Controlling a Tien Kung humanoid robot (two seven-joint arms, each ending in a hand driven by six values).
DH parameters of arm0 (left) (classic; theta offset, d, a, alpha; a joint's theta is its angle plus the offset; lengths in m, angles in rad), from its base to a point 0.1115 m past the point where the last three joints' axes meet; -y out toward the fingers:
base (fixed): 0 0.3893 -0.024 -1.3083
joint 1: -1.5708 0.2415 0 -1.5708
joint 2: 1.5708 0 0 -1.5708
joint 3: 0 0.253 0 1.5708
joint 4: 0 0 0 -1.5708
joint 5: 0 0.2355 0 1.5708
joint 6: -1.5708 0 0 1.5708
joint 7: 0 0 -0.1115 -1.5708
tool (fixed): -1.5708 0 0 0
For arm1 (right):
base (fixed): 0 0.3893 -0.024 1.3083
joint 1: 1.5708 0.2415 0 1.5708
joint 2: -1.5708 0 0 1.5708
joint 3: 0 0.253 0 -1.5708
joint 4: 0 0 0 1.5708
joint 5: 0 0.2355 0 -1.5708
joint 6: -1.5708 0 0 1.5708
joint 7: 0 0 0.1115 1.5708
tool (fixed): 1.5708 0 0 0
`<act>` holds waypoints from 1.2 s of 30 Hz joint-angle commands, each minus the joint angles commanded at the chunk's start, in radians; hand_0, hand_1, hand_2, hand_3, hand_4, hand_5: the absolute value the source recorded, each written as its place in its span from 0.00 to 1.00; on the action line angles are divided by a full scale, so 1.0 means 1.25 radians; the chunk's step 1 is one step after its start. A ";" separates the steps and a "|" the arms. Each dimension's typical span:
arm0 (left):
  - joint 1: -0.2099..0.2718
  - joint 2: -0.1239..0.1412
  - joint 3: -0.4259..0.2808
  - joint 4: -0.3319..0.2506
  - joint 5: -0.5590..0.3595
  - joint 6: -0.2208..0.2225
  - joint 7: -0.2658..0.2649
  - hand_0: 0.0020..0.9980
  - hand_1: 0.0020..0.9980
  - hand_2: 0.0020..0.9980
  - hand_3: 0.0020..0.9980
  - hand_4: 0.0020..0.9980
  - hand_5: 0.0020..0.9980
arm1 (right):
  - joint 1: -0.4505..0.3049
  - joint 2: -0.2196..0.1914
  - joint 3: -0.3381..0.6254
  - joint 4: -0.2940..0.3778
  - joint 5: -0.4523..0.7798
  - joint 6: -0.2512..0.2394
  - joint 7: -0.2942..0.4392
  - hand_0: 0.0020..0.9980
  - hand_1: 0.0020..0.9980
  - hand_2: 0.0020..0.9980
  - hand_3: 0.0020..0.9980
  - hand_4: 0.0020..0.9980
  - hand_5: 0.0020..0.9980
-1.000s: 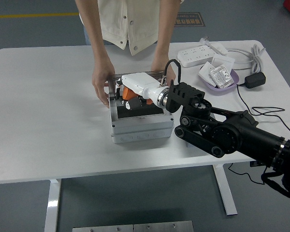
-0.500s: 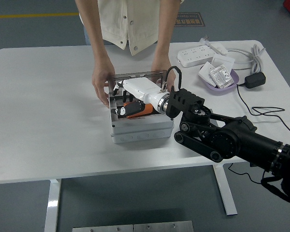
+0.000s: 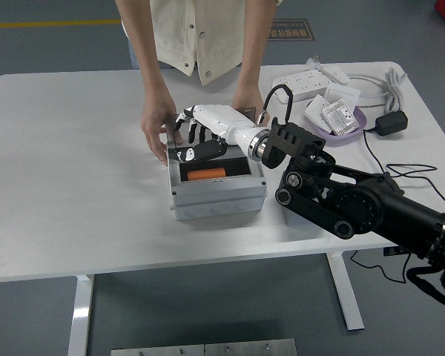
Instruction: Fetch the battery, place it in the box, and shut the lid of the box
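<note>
battery (image 3: 208, 174) is already laid in the box (image 3: 216, 199), steadied by a person's hands (image 3: 157, 132); right hand (image 3: 196, 142) is spread open, nothing gripped

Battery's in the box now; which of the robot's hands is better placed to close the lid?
Right. The right hand hangs open over the far rim of the grey box, above the orange cylindrical battery lying inside. The left arm isn't in view. A person's hands steady the box.
</note>
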 joint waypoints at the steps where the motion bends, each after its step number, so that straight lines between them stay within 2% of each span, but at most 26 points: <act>1: 0.000 0.000 0.001 0.000 -0.001 0.000 0.000 0.62 0.71 0.56 0.53 0.24 0.03 | 0.005 -0.003 0.004 0.001 0.006 0.007 -0.003 0.28 0.43 0.49 0.69 0.90 0.55; 6: -0.004 0.001 0.005 0.000 -0.003 -0.001 0.000 0.62 0.71 0.56 0.53 0.23 0.02 | 0.043 -0.013 0.015 -0.017 0.034 0.030 -0.009 0.27 0.42 0.49 0.69 0.91 0.57; 18: -0.007 0.004 -0.014 0.000 0.022 -0.004 0.004 0.61 0.71 0.56 0.53 0.21 0.00 | 0.118 -0.008 -0.007 -0.138 0.091 0.026 0.020 0.28 0.42 0.49 0.69 0.91 0.57; 28: -0.016 0.003 -0.010 0.000 0.023 -0.006 0.003 0.61 0.71 0.56 0.53 0.21 0.00 | 0.113 0.005 -0.033 -0.187 0.143 0.005 0.050 0.28 0.42 0.49 0.69 0.92 0.58; 36: -0.019 0.003 -0.011 0.000 0.027 -0.007 0.002 0.61 0.71 0.56 0.53 0.20 0.00 | 0.103 0.004 -0.042 -0.188 0.155 -0.010 0.070 0.28 0.42 0.48 0.69 0.92 0.59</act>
